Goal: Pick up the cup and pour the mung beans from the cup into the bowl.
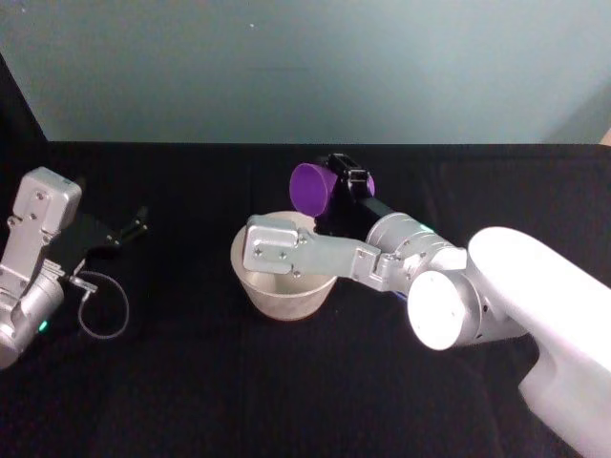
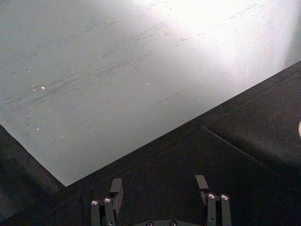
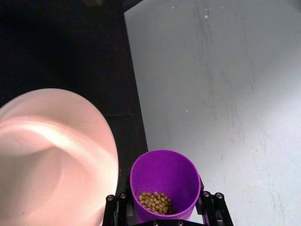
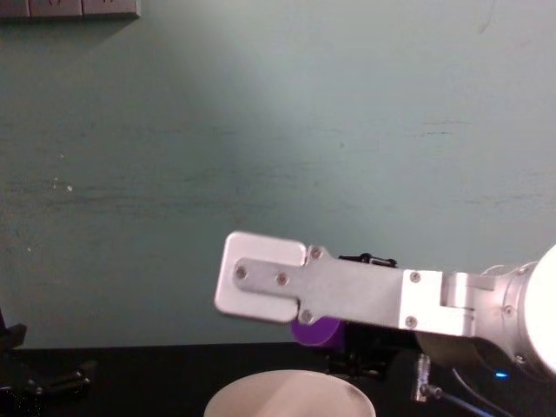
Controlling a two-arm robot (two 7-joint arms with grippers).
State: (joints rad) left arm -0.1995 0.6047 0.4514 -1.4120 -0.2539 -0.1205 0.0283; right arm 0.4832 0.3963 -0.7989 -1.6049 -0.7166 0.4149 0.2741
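Observation:
My right gripper (image 1: pixel 346 183) is shut on the purple cup (image 1: pixel 311 188) and holds it in the air, tipped on its side just beyond the far rim of the pale bowl (image 1: pixel 286 296). Looking into the cup (image 3: pixel 164 179) in the right wrist view, a small heap of mung beans (image 3: pixel 155 202) lies in it, with the bowl (image 3: pixel 51 155) close beside its mouth. From the chest, the cup (image 4: pixel 314 331) hangs just above the bowl's rim (image 4: pixel 291 393), partly hidden by my right forearm. My left gripper (image 1: pixel 129 229) rests open and empty at the far left.
A black cloth (image 1: pixel 286 401) covers the table, and a pale green wall (image 1: pixel 305 67) stands behind it. My right forearm (image 1: pixel 305 253) crosses over the bowl's middle. A loop of thin cable (image 1: pixel 103 310) lies beside the left arm.

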